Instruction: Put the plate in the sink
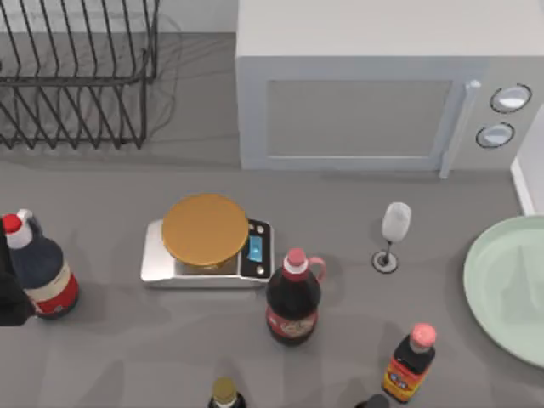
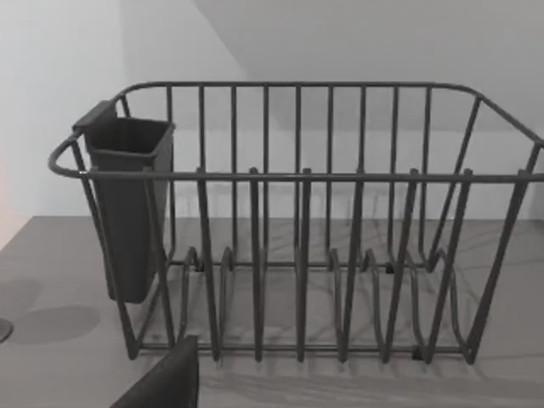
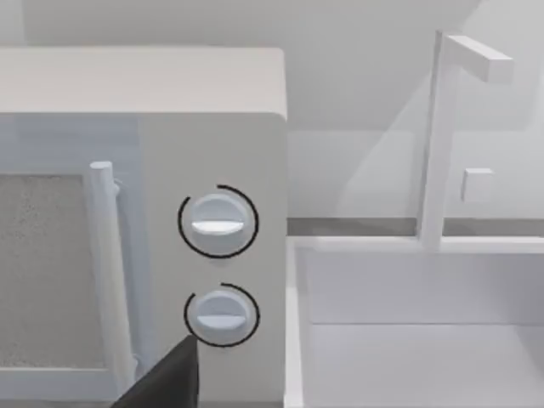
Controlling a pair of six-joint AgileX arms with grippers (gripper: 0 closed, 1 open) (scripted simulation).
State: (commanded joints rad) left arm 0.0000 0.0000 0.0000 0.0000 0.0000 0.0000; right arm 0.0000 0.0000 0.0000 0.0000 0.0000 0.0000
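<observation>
The task had not begun. The plate (image 1: 508, 285) lay flat at the right edge of the table, ungripped, with bottles (image 1: 293, 299) along the near edge to its left. Beyond it, at the far right corner, the sink (image 1: 521, 185) stood empty beside the microwave (image 1: 365, 85); its basin (image 3: 408, 340) held nothing. Lifting, carrying and placing all remained. Jaw state of either gripper could not be told.

Plate (image 1: 508, 285) looked glossy pale-green glazed, sink (image 3: 408, 340) smooth matt white, scale (image 1: 208, 255) brushed silver metal with a smooth matt orange-brown disc, rack (image 2: 297, 229) dark coated wire, microwave (image 1: 382, 85) matt white, tabletop (image 1: 127, 340) matt grey.
</observation>
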